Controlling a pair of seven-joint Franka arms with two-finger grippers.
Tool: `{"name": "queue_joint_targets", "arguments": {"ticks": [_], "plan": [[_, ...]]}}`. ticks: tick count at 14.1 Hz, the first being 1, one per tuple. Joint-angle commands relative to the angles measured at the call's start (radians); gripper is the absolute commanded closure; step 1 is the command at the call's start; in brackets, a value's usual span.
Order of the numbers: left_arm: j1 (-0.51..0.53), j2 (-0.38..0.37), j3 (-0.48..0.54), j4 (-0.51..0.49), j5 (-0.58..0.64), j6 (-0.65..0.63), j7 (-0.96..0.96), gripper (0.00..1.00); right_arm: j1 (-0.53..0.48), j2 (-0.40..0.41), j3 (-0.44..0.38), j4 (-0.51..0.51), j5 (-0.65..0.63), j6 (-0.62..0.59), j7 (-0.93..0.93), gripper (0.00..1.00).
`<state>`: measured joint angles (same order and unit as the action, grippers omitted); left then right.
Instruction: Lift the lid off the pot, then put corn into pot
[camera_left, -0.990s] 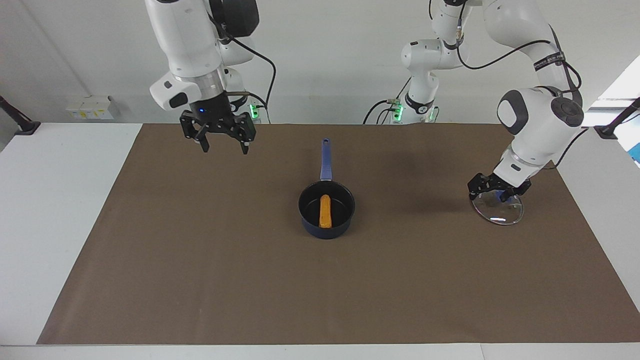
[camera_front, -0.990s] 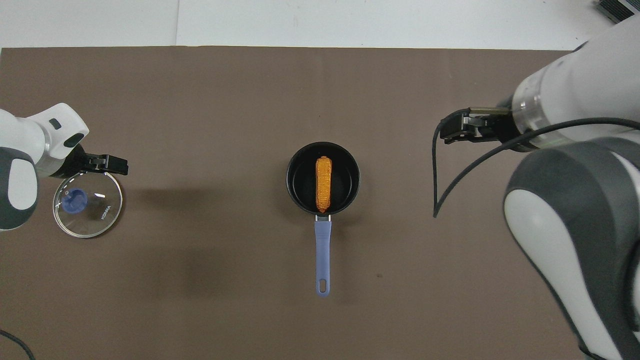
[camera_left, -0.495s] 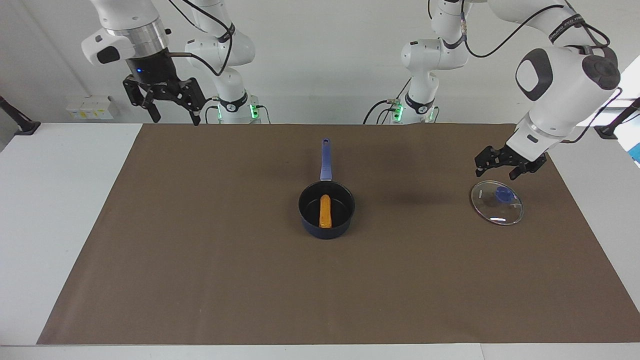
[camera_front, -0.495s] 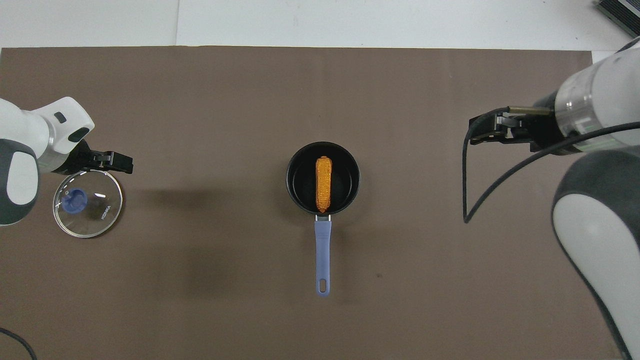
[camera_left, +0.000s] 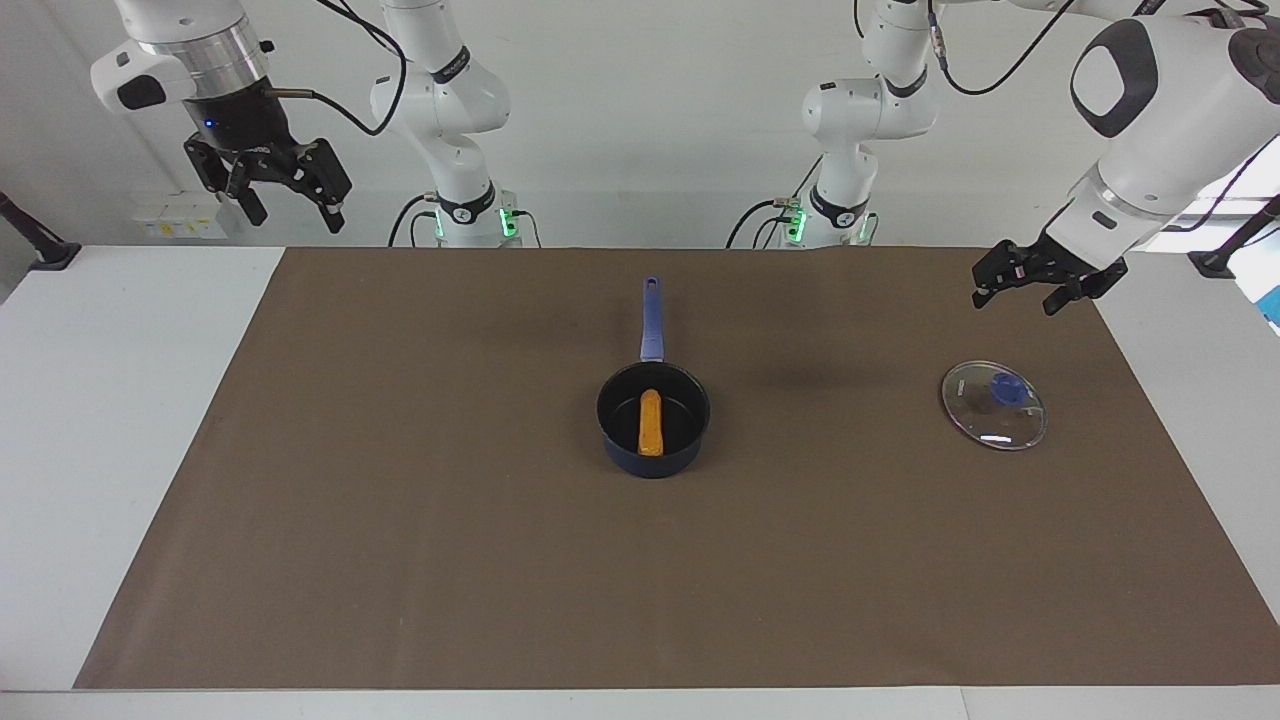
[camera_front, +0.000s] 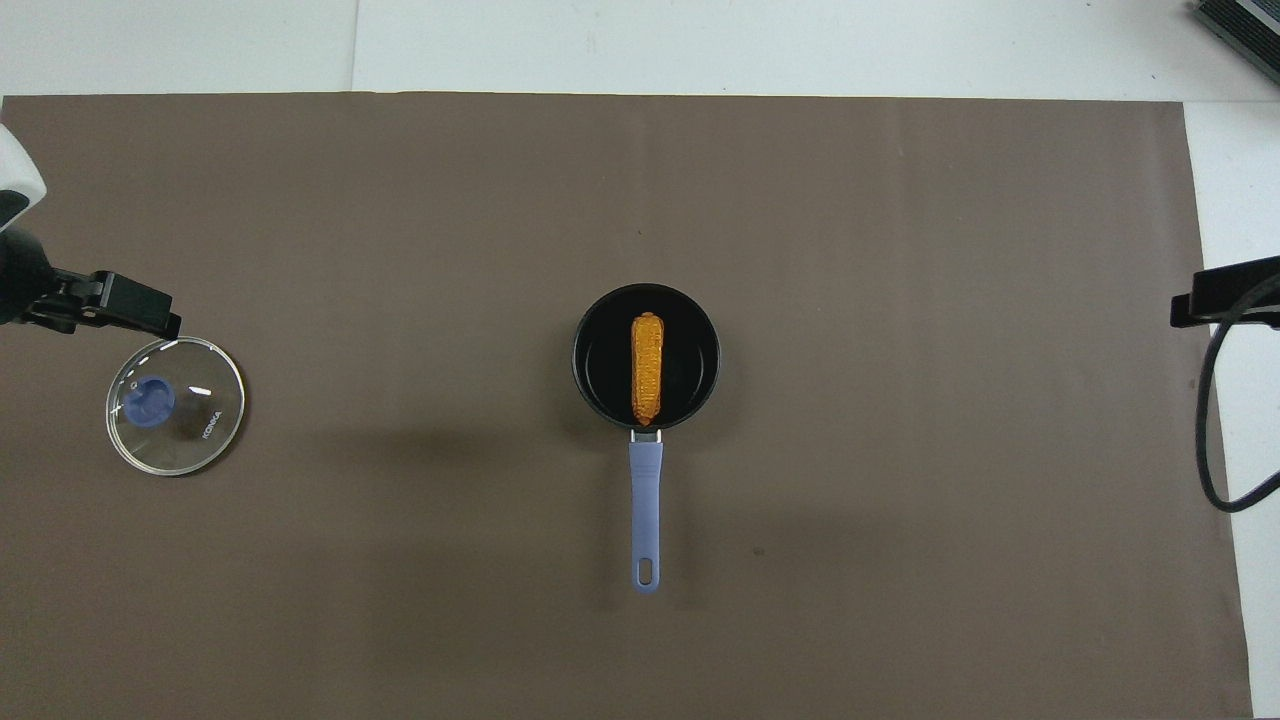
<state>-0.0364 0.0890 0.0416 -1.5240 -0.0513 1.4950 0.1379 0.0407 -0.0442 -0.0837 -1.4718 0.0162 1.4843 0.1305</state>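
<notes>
Corn (camera_left: 650, 422) in pot (camera_left: 653, 440) | lid (camera_left: 993, 405) off | both pincers raised, open, cropped overhead

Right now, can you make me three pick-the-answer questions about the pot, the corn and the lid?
1. Where is the corn?
A. inside the pot
B. on the lid
C. in a gripper

2. What colour is the lid's knob?
A. red
B. blue
C. green

3. What is the left gripper doing?
A. holding the lid
B. holding the corn
C. open, holding nothing

Answers:
1 A: the cob lies on the black floor of the pot.
2 B: blue shows at the centre of the lid.
3 C: its fingers are spread, well above the mat, and the lid lies alone.
</notes>
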Motion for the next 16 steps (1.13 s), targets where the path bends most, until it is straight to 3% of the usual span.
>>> {"name": "queue_joint_targets", "arguments": {"ticks": [1, 7, 10, 16], "plan": [[-0.008, 0.012, 0.003, 0.082, 0.021, -0.085, -0.009, 0.00, -0.002, -0.031, 0.010, -0.042, -0.007, 0.002, -0.020, 0.00], [-0.010, 0.014, -0.006, 0.104, 0.030, -0.134, -0.011, 0.00, -0.007, -0.074, 0.010, -0.117, -0.007, 0.013, -0.092, 0.00], [-0.017, 0.006, -0.017, 0.104, 0.070, -0.159, -0.009, 0.00, -0.004, -0.069, 0.013, -0.113, -0.060, 0.016, -0.124, 0.00], [-0.016, -0.012, -0.019, 0.104, 0.065, -0.160, -0.011, 0.00, -0.004, -0.063, 0.016, -0.101, -0.048, 0.010, -0.120, 0.00]]}}
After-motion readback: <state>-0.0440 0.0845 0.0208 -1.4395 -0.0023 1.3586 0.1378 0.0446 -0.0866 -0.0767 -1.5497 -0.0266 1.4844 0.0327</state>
